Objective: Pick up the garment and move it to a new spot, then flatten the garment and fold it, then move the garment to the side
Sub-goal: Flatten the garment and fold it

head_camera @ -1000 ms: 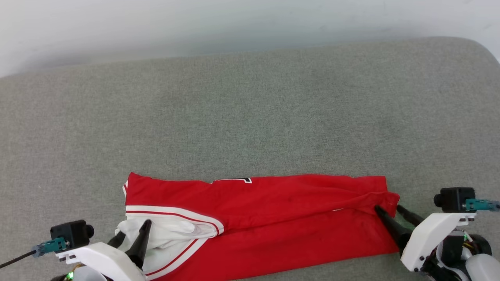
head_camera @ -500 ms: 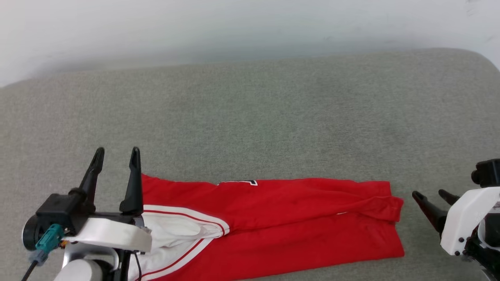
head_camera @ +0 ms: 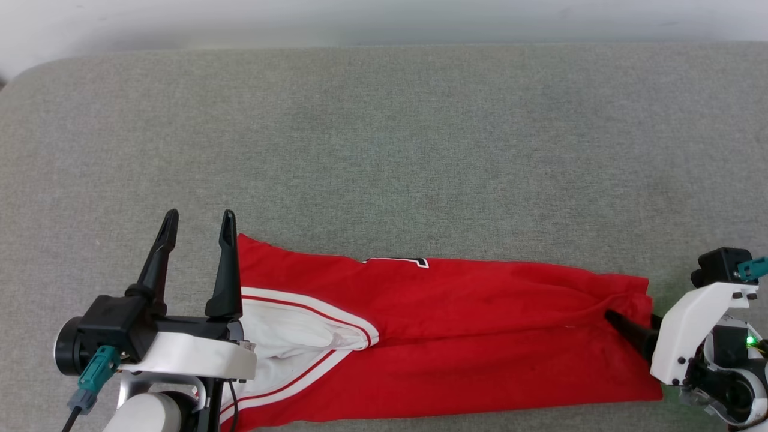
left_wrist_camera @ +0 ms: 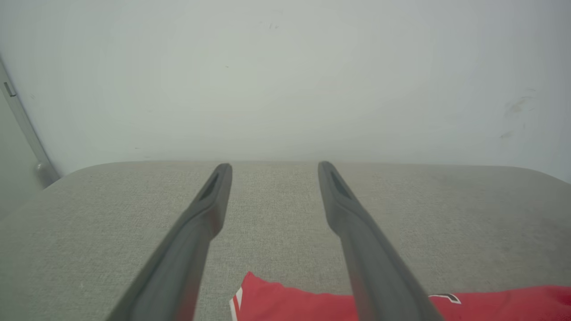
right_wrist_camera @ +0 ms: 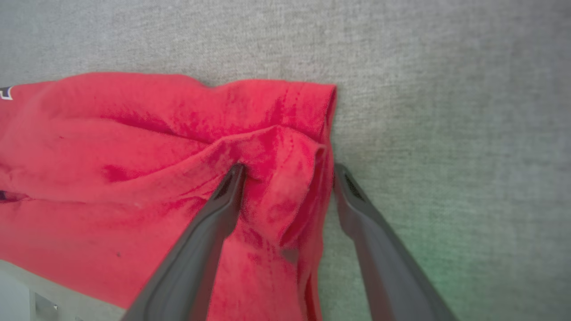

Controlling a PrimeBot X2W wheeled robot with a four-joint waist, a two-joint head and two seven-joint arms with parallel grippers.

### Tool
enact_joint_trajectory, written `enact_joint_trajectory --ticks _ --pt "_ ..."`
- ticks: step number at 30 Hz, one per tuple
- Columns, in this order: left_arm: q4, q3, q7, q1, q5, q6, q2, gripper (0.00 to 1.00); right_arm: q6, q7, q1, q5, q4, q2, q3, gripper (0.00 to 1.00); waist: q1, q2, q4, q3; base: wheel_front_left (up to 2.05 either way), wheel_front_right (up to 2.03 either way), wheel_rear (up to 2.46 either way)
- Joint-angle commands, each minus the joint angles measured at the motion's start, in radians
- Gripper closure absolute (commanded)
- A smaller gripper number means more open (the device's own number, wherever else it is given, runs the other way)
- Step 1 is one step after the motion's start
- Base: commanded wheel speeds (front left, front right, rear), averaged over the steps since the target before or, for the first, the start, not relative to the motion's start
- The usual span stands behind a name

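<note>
I see the shirt (head_camera: 468, 336) lying left-right: right gripper (right_wrist_camera: 289, 169), wide open, straddles its right-end fold; left gripper (head_camera: 200, 215) open, empty, above its left end.

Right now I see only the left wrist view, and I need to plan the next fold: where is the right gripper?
Observer: The right gripper is at the garment's right end, jaws open astride a raised ridge of cloth.
Operator: Are both its fingers on cloth?
Observer: No. One fingertip is at a red crease; the other is over the grey surface, just beside the hem.
Operator: What lies under my own wrist?
Observer: The white sleeve, bunched at the garment's left end, just behind the left gripper.
</note>
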Motion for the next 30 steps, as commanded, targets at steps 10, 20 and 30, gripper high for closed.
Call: enact_joint_trajectory --ticks 10,20,30 --pt "0.037 -0.007 -0.005 0.022 0.011 0.001 -0.007 0.00 0.000 0.001 -0.031 0.044 0.047 -0.009 0.077 1.00 0.0000 0.0000 -0.016 -0.058 0.00 0.00 0.00" --pt "0.027 -0.005 0.016 0.064 0.015 0.029 0.007 0.00 0.000 -0.040 -0.041 0.038 0.025 -0.090 0.031 1.00 0.0000 0.0000 -0.046 -0.125 0.00 0.00 0.00" --pt "0.012 -0.013 0.021 0.079 0.008 0.035 0.009 0.00 0.000 0.020 0.030 0.011 0.007 -0.114 -0.214 1.00 0.0000 0.0000 -0.068 -0.147 0.00 0.00 0.00"
